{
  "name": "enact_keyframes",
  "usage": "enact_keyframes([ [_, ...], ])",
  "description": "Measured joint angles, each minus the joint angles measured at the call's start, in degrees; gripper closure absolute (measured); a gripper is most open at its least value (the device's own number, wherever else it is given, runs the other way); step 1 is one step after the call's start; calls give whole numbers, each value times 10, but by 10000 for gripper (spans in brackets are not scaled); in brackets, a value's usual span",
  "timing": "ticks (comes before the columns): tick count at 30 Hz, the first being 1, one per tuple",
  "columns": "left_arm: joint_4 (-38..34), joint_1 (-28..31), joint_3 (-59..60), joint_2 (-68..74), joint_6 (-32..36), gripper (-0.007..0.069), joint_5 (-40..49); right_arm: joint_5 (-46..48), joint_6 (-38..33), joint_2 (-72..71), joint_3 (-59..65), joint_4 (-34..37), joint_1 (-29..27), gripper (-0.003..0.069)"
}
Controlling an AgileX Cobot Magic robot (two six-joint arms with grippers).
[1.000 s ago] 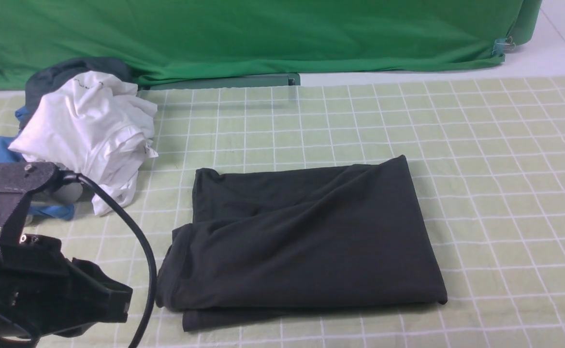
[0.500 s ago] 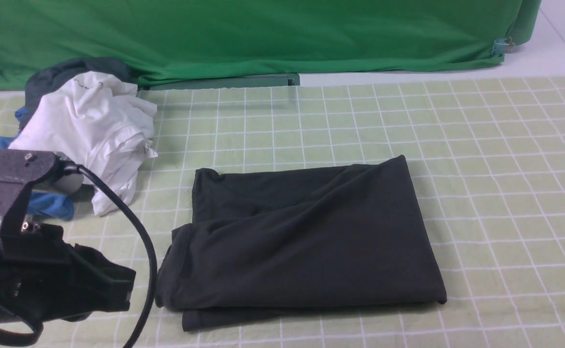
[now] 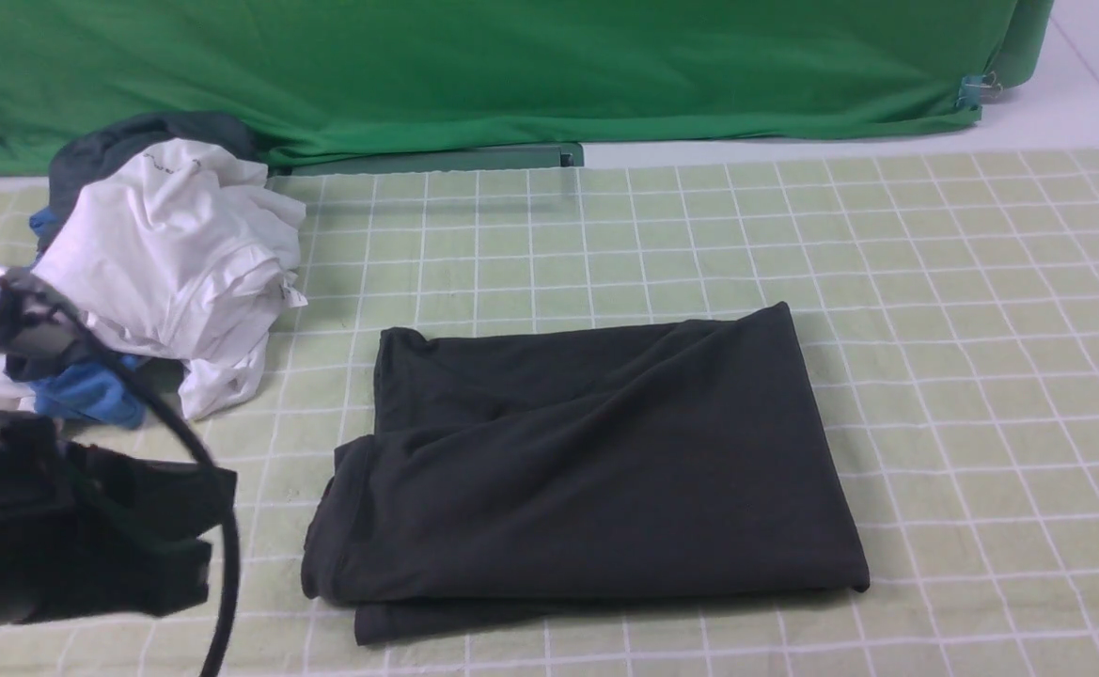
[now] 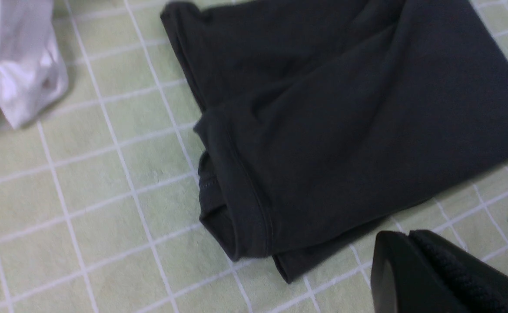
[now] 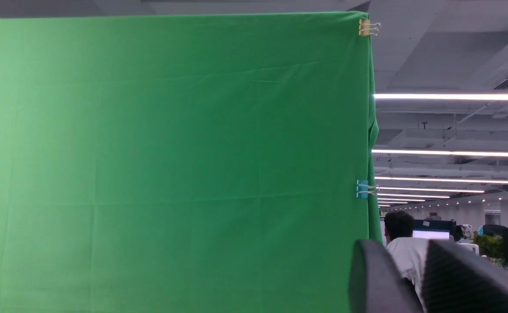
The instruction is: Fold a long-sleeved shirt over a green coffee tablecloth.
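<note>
My left claw [image 4: 410, 269], pressed together and empty, has risen a little, off to the left of the folded black shirt [image 3: 587, 461]; right claw [image 5: 414, 278] has parted, empty; folding looks finished

Long-sleeved shirt [image 3: 587, 461]: black, folded into a rough rectangle, layers stacked, hem edges showing at my left. Soft creases across top. It lies flat, centre of green coffee tablecloth [image 3: 981, 329], pale yellow-green, white grid lines, spread smooth.
</note>
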Motion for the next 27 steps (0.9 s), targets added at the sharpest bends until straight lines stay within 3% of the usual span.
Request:
enact_keyframes([
  [6,2,0,49,-149,10,613,-12,2,-1,0,0,0,0,414],
  [11,-5,0,72,-229,5,613,-88,8,-1,0,0,0,0,414],
  [15,-12,0,74,-255,4,611,-152,12,-1,0,0,0,0,414],
  [27,15,0,74,-255,23,610,-186,14,-1,0,0,0,0,414],
])
